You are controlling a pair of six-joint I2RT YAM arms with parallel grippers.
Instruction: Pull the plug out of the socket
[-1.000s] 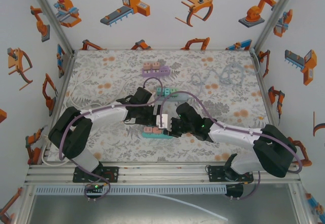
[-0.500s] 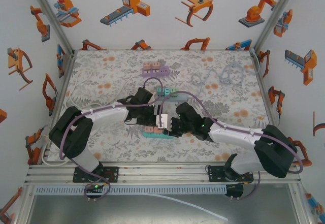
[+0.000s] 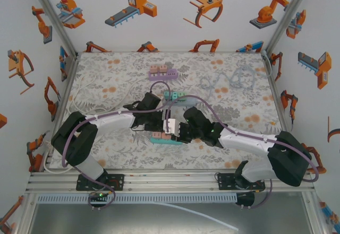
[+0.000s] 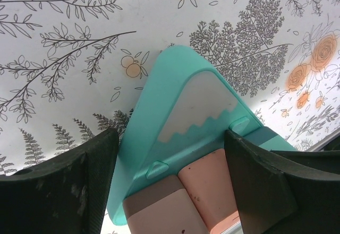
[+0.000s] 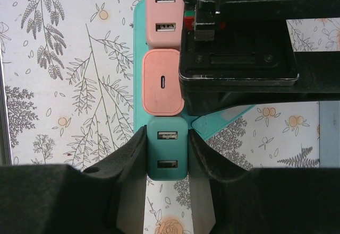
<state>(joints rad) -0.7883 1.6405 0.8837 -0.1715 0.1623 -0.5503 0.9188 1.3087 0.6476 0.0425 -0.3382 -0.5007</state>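
Clamping the teal plug (image 5: 167, 149): right end effector (image 5: 167, 157) is closed on its two long sides. The plug is seated in the teal socket strip (image 5: 139, 69), last in the row on the right arm's side. The pink USB-C plug (image 5: 163, 83) touches it, then comes the pink twin-USB plug (image 5: 164, 6). Left end effector (image 4: 170, 157) has its jaws spread, one finger on each side of the strip; pad contact, can't tell. Left arm housing (image 5: 239, 48) crowds the pink plugs on one side; the other side is bare bench (image 3: 106, 85). Strip lies mid-bench, towards the front edge. Purple strip (image 3: 162, 74) and pale grey-blue strip (image 3: 175, 96) lie further back, apart. Walls show orange robot prints.
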